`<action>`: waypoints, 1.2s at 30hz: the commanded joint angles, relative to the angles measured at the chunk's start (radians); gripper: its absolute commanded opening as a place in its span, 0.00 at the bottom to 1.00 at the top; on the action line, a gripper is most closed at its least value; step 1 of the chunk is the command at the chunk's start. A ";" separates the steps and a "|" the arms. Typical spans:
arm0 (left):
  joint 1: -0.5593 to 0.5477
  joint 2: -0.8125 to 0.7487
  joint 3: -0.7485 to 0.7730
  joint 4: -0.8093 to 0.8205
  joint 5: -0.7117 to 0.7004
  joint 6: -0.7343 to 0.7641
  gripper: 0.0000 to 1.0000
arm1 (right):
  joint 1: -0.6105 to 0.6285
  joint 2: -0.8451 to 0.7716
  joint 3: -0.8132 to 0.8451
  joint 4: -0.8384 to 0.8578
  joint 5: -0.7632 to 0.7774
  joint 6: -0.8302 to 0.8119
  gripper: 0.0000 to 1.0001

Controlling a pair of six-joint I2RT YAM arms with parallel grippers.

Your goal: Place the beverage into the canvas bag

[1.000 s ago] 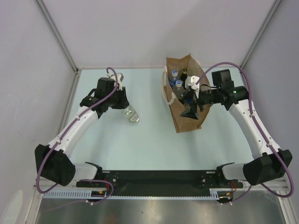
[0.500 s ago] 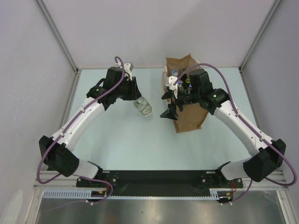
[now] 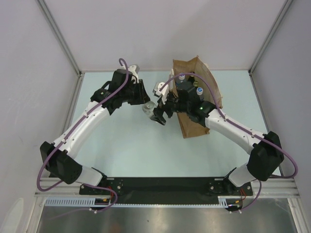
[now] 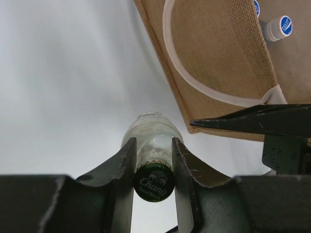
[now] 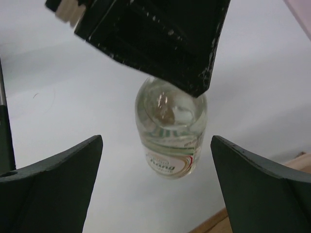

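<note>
Tabletop strip [image 4: 163, 94] between beverage bottle [image 4: 151, 133] and canvas bag [image 4: 218, 53]

Pale green tabletop [image 3: 126, 145], white walls [image 3: 146, 29], metal corner posts [image 3: 59, 36]

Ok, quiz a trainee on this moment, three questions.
1. True or false: the left gripper is shut on the Chang bottle.
2. The right gripper is: A) open, B) shut on the bottle, C) inside the canvas bag.
3. Which part of the bottle does the left gripper hold?
Key: 1 true; 2 A; 3 the neck.
</note>
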 commanded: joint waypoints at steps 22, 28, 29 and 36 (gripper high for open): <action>-0.006 -0.046 0.134 0.088 0.064 -0.170 0.00 | 0.043 0.161 0.077 0.244 0.100 0.081 0.88; -0.006 -0.057 0.137 0.094 0.058 -0.193 0.02 | 0.043 0.155 0.090 0.236 0.043 0.081 0.24; -0.004 -0.060 0.137 0.094 0.058 -0.199 0.05 | 0.043 0.148 0.090 0.236 0.036 0.079 0.19; 0.015 -0.118 0.120 0.124 0.032 -0.222 0.56 | 0.020 0.103 0.090 0.238 -0.041 0.113 0.00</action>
